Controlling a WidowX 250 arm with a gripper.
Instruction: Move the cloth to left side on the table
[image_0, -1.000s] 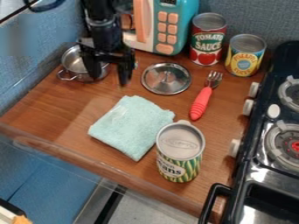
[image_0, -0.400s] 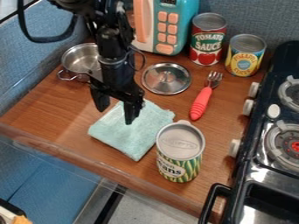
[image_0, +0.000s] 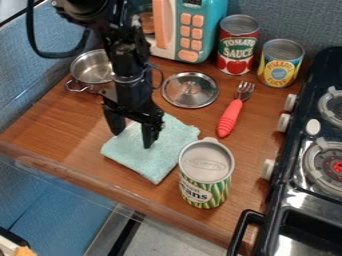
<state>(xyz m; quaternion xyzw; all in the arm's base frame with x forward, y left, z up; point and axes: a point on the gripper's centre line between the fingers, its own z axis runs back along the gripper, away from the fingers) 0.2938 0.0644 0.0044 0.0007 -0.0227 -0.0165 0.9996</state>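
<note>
Hanging over cloth's 10 o'clock part: gripper (image_0: 133, 141), fingers well apart, nothing gripped; can't tell if tips touch. Cloth (image_0: 148, 162) lies flat on table (image_0: 60, 125), bean can (image_0: 206, 175) at its 4 o'clock, lid (image_0: 190, 91) at 1, pot (image_0: 91, 69) at 11.

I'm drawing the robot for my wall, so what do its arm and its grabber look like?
The arm is black, built from chunky pieces joined together, some boxy and some rounded. A thick black cable makes a big loop beside its upper part, and a thinner dark wire curls lower down. The gripper is black too, with two blunt jaws.
</note>
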